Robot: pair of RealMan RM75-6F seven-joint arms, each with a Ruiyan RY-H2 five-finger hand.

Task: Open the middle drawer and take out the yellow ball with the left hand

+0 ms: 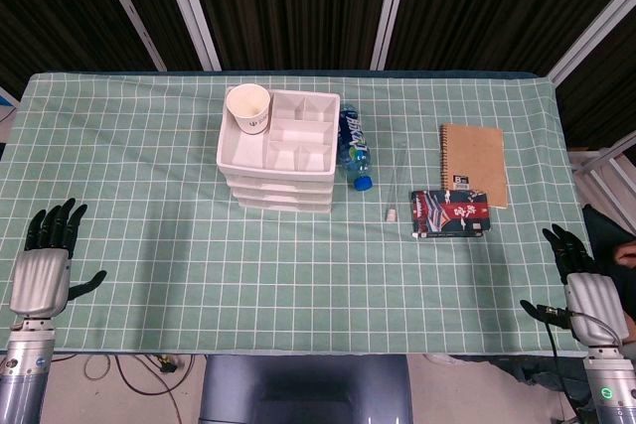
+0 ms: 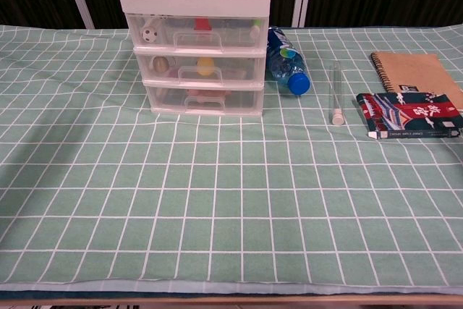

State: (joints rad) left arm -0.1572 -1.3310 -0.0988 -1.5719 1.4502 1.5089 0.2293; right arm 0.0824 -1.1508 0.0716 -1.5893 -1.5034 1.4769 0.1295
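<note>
A white three-drawer unit [image 1: 281,161] [image 2: 197,52] stands at the back middle of the table, all drawers closed. Through the clear front of the middle drawer [image 2: 199,70] a yellow ball [image 2: 206,65] shows behind the handle. My left hand [image 1: 45,267] hovers above the table's near left corner, fingers spread, holding nothing. My right hand [image 1: 584,285] hovers at the near right corner, likewise open and empty. Both hands are far from the drawers and appear only in the head view.
A paper cup [image 1: 249,107] stands in the unit's top tray. A blue-capped bottle [image 1: 354,149] lies against the unit's right side. A clear tube [image 2: 336,94], a printed box [image 1: 452,213] and a brown notebook [image 1: 474,162] lie to the right.
</note>
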